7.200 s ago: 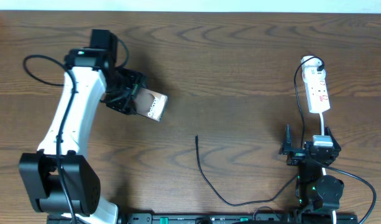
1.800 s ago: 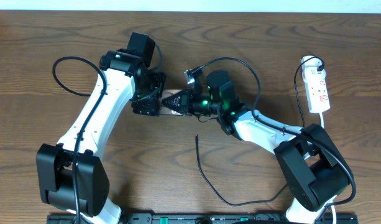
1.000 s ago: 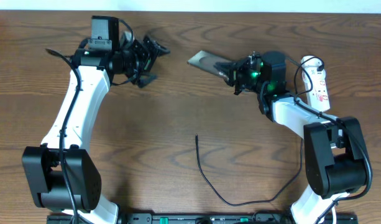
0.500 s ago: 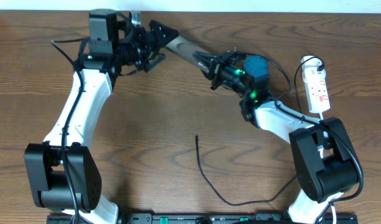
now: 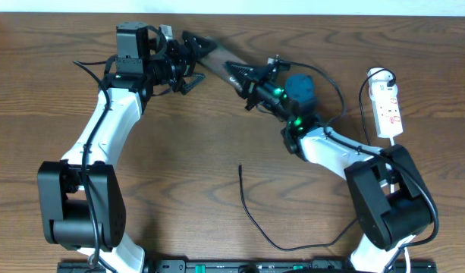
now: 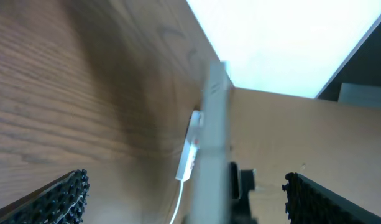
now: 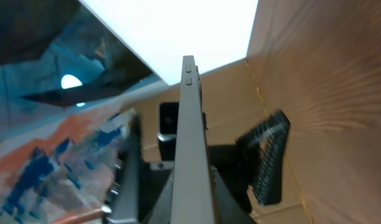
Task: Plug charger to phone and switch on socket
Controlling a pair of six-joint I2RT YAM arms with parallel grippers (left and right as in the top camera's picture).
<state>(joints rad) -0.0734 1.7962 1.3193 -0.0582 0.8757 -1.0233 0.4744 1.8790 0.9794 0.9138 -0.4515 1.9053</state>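
Phone point(image 5: 217, 54) placement, measured from the socket point(image 5: 388, 106)? — DESK

Well to the socket's left, about level with its plugged end, held up and turned edge-on. The right claw point(image 5: 240, 70) is clamped on the end nearer the socket. — PHOTOGRAPHER

And the left claw point(image 5: 194, 59)? — DESK

Spread wide at the end farther from the socket, a pad point(image 6: 59, 199) on each side of the thin edge. The left wrist view shows a clear gap to both. — PHOTOGRAPHER

Room around the charger point(image 5: 248, 214)? — DESK

It lies loose on the counter point(image 5: 179, 152), well left of the socket and past its cord end, bare wood all round. The socket itself sits close to the counter's right edge. — PHOTOGRAPHER
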